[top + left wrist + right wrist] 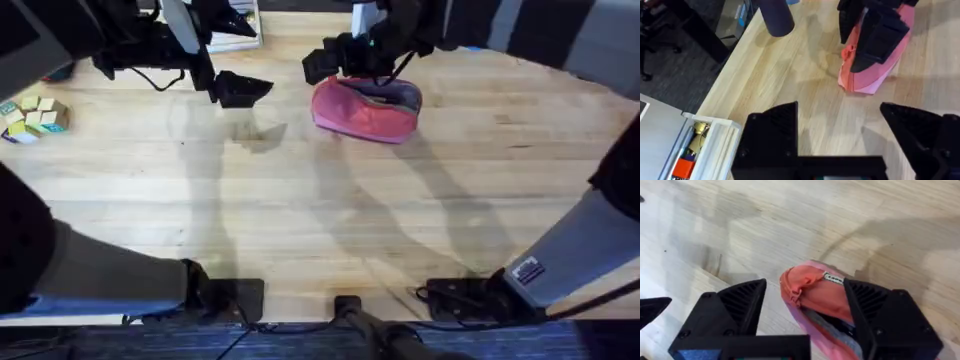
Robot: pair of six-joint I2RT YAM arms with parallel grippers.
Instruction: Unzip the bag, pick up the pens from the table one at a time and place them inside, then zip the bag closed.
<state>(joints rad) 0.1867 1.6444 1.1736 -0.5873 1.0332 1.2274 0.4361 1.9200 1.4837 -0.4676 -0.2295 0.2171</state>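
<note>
The soft pink fabric pencil pouch point(365, 112) lay on the far middle part of the large light wooden plank tabletop point(330, 210), its long body running across the table and its top zipper parted enough to show a grey lining inside. The right arm had reached over from its base at the lower right, and its black two-finger gripper point(335, 62) hung right at the pouch's far left end. From the right wrist camera the right gripper point(805, 310) stood with its black fingers spread wide, one to each side of the bunched pink end of the pouch point(812, 292); a small white label showed on the fabric there, and the fingers straddled the cloth without pinching it. The left gripper point(240, 88) hovered above bare wood to the left of the pouch, near it but apart, throwing a faint shadow on the planks. In the left wrist view its fingers point(770, 135) were also wide open with nothing between them, and beyond them the pouch point(875, 75) showed with the other arm's dark gripper over it. A few small yellow and green blocks point(35, 117) sat near the table's left edge, well away from the pouch.
</note>
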